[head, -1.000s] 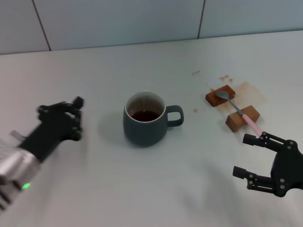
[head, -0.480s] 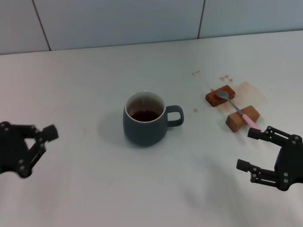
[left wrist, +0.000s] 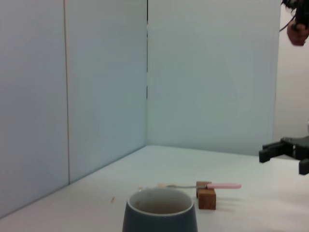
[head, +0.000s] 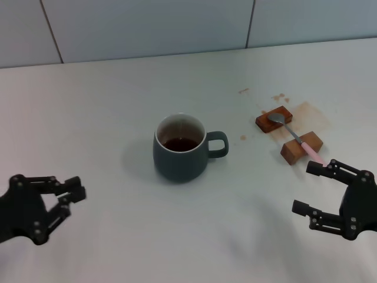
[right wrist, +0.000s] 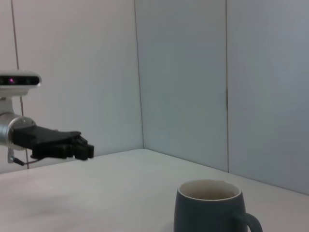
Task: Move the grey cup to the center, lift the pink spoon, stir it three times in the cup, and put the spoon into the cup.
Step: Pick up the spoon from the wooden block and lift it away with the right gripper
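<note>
The grey cup stands near the table's middle with dark liquid inside and its handle toward the right; it also shows in the left wrist view and the right wrist view. The pink spoon lies across two brown wooden blocks to the cup's right; it also shows in the left wrist view. My right gripper is open and empty, just in front of the spoon's handle end. My left gripper is nearly closed and empty at the front left, well away from the cup.
Brown stains mark the white table around the blocks. A tiled wall runs along the table's back edge.
My left gripper has pulled back from beside the cup toward the front left edge of the table. My right gripper has shifted slightly near the spoon's handle. Cup and spoon have not moved.
</note>
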